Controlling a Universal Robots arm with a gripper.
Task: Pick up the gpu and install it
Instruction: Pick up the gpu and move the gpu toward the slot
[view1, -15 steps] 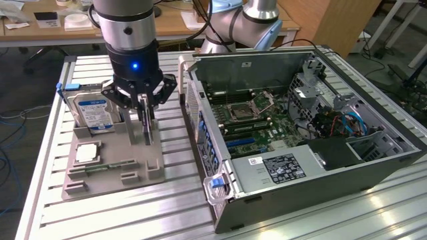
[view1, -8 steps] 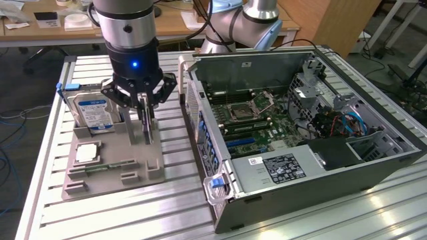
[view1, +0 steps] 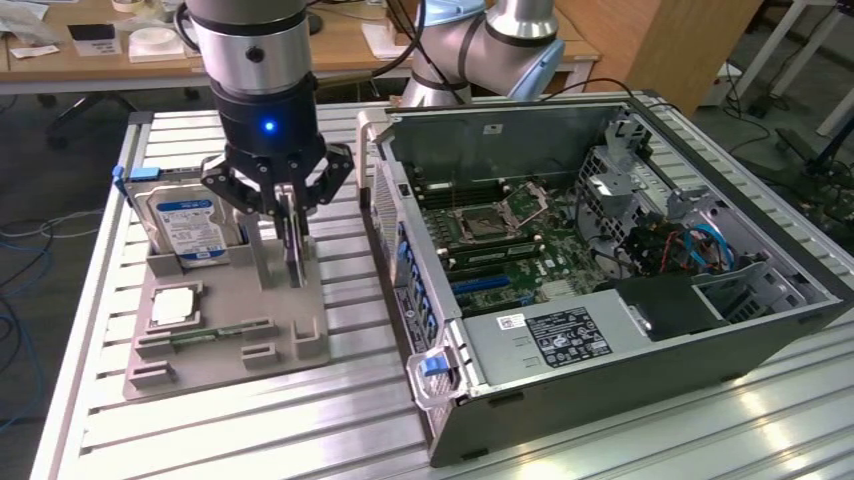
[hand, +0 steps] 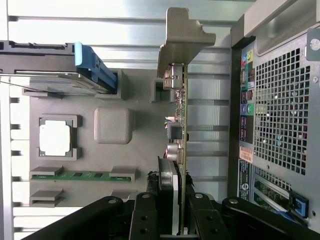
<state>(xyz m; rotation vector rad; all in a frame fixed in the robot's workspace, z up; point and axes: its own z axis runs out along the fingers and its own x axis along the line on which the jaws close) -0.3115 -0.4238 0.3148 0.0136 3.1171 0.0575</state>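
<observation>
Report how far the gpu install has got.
Done: the gripper is down at the gray tray, its fingers closed on either side of the gpu.
In hand: the gpu, standing on edge at the tray beside the hard drive; whether it has lifted clear I cannot tell.
Left: the gpu is not yet in the open computer case.

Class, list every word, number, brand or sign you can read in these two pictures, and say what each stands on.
No text here is clear enough to quote.
Blue-and-white label on the hard drive: print too small.
Black label on the power supply in the computer case: white print blurred.
White sticker beside it: too small.
Orange-and-white sticker on the case's rear panel: blurred.
</observation>
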